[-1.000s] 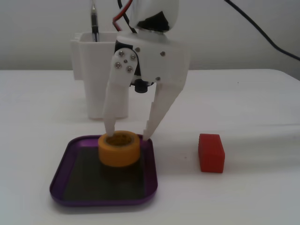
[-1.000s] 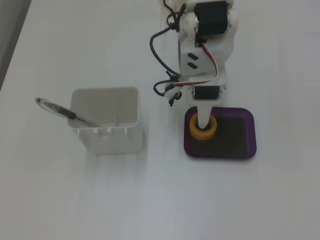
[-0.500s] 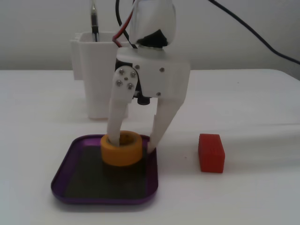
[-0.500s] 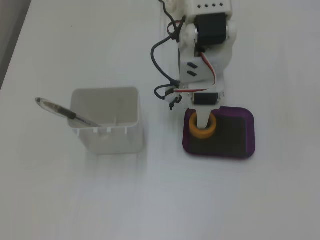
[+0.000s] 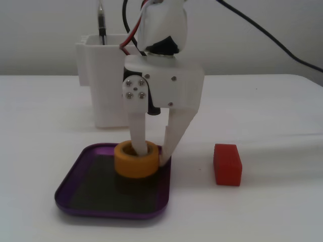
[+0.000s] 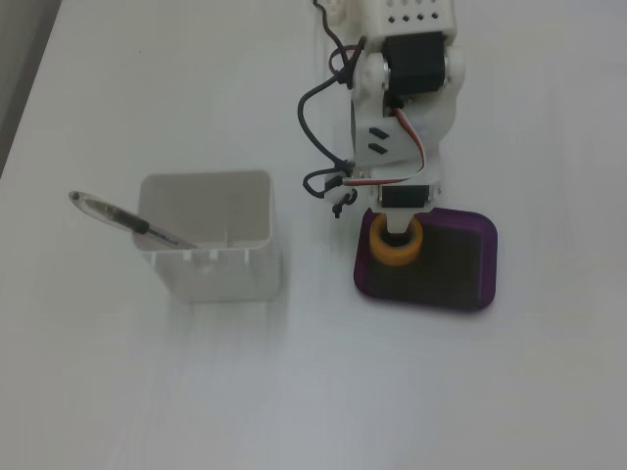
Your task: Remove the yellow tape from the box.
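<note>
The yellow tape (image 5: 133,164) is a small roll lying flat in the back right part of the purple box (image 5: 111,212). My gripper (image 5: 152,155) comes straight down onto it. One finger (image 5: 138,133) is inside the hollow core and the other finger (image 5: 174,133) is against the outside of the roll's right wall, so the jaws pinch that wall. The tape looks to rest on the box's dark bottom. In the other fixed view the tape (image 6: 397,250) sits at the left end of the box (image 6: 482,294) under the gripper (image 6: 395,233).
A tall white container (image 5: 103,75) stands behind the box, holding a pen (image 6: 127,223); it also shows in the other fixed view (image 6: 211,245). A small red block (image 5: 227,164) lies on the table right of the box. A black cable (image 5: 272,40) hangs behind the arm.
</note>
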`<action>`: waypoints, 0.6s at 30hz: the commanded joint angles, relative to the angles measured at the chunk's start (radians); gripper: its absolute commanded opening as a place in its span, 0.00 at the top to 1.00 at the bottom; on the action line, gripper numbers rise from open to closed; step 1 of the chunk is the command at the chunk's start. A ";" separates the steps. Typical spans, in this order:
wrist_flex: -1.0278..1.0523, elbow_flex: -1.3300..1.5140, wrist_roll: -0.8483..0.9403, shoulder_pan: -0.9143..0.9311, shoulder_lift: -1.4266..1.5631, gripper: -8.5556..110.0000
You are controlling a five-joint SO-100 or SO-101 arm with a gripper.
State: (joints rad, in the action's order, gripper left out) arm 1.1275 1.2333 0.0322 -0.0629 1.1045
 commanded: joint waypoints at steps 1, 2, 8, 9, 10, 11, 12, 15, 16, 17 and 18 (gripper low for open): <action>-0.006 -0.038 -0.006 -0.015 0.009 0.93; 0.003 -0.071 -0.006 -0.015 0.009 0.93; 0.230 -0.405 -0.009 -0.015 0.009 0.93; 0.287 -0.471 -0.009 -0.017 0.009 0.93; 0.350 -0.535 -0.009 -0.017 0.009 0.93; 0.414 -0.597 -0.009 -0.017 0.009 0.93; 0.480 -0.660 -0.008 -0.015 0.009 0.93; 0.584 -0.776 -0.006 -0.002 0.015 0.93; 0.584 -0.772 -0.002 0.000 0.029 0.93; 0.583 -0.747 0.003 0.002 0.044 0.93; 0.581 -0.709 0.005 0.005 0.063 0.93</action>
State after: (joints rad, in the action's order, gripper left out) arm 1.6812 0.5323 0.0245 -0.0660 1.0907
